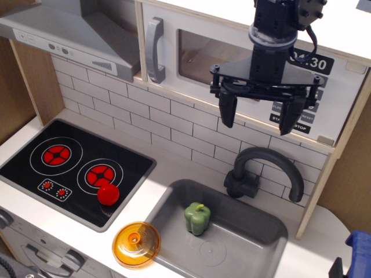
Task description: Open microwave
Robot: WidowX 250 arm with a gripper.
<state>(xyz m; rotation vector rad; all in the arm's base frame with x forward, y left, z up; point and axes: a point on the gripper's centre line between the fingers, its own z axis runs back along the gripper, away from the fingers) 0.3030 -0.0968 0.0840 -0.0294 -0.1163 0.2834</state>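
Microwave [255,69] mounted upper right, door closed; end effector [264,110] spread wide, empty, hanging before window and keypad, well right of handle [155,51].
Risks: fingers snagging tap [264,172] below, or knocking keypad instead of reaching handle. Counted left to right: one hob [75,168], one red ball [108,194], one orange lid [136,244], one green pepper [197,218].

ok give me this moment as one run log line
task: open microwave | door: shut | gripper: open, empty, right of handle | contact: none
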